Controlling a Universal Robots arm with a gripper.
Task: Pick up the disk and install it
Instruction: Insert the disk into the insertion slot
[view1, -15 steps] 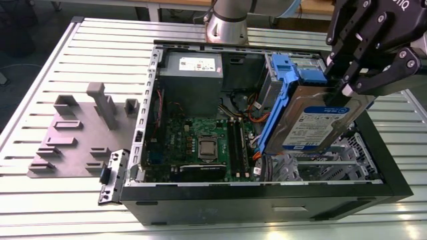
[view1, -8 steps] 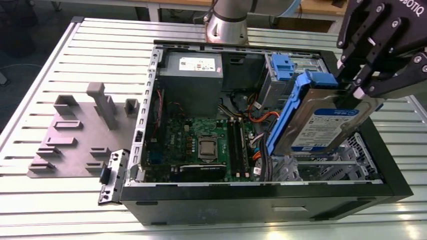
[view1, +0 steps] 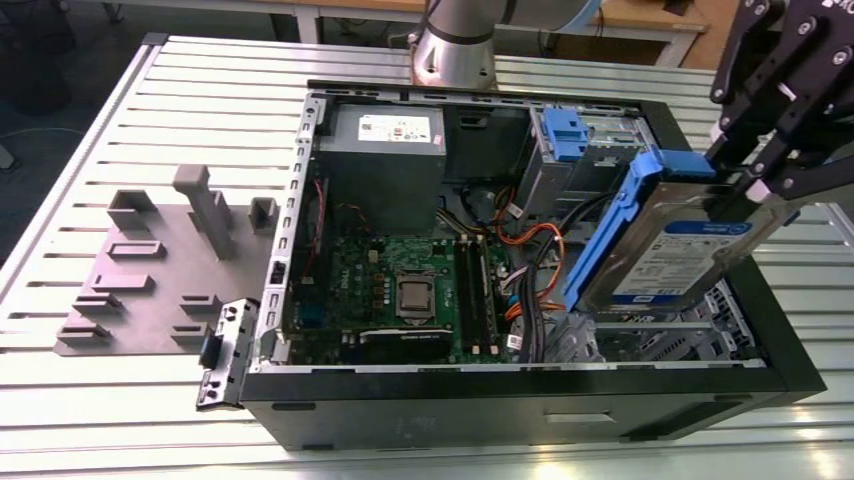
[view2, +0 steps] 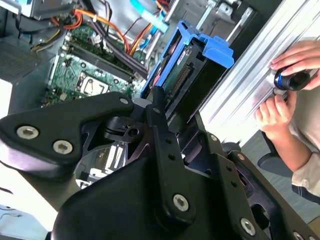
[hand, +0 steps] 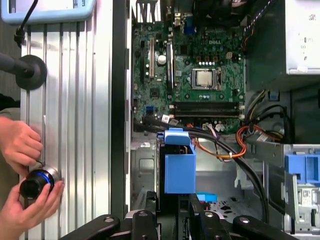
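Gripper (view1: 758, 195) is pinching the disk (view1: 667, 250) by its upper end, hanging it tilted above the drive cage (view1: 654, 335) inside the open case (view1: 534, 405), so I'm thinking squaring it up and dodging the cables (view1: 527, 238) matters most.

Matt silver metal makes the disk (view1: 663, 265), framed in smooth blue plastic.

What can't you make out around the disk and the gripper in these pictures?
- Exterior view: the disk partly hides the grey cage; the frame edge cuts off the gripper.
- Second wrist view: the grip on the disk is hidden by the gripper's own linkage.
- First wrist view: a person's hand is cut off by the edge.
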